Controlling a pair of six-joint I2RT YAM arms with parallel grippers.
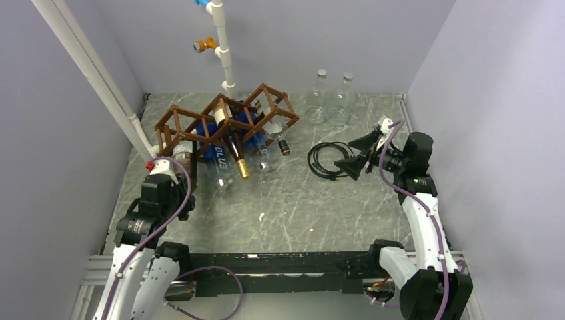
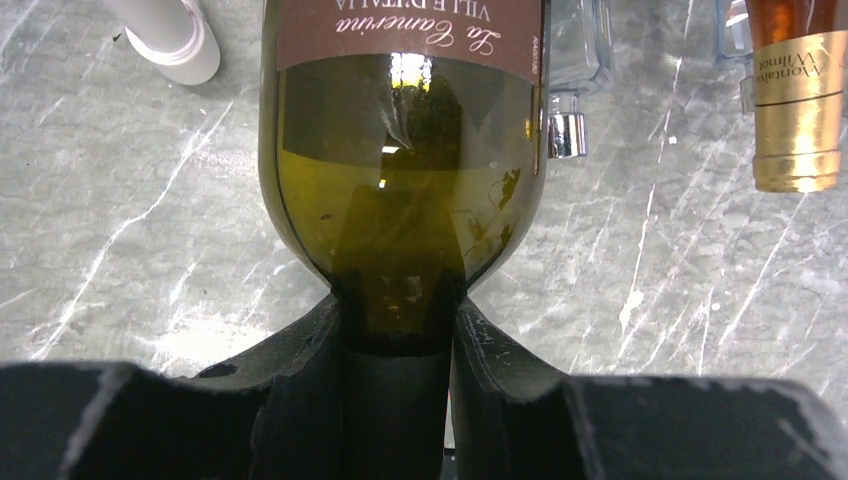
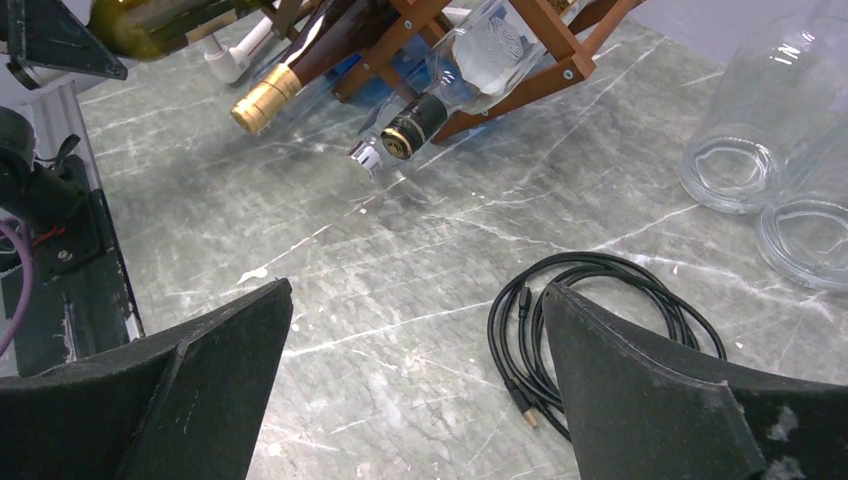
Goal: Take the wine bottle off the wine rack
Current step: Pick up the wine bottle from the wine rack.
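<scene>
Over grey marble [image 1: 300, 200], left gripper [image 2: 397, 325] clamps wine bottle [image 2: 400, 170] beside "BLUE" bottle [image 1: 217, 151].

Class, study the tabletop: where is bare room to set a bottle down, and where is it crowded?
Widest bare patch: the marble tabletop between the wine rack, the black cable and the arms' base rail. A narrower gap separates rack and cable. Crowded: back left around the rack and white pipe; back right by the clear glass bottles.

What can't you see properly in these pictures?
- Left wrist view: the dark green glass wine bottle has its label cut by the top edge; the black left gripper hides its neck end.
- Right wrist view: two clear glass bottles cut by the right edge.
</scene>
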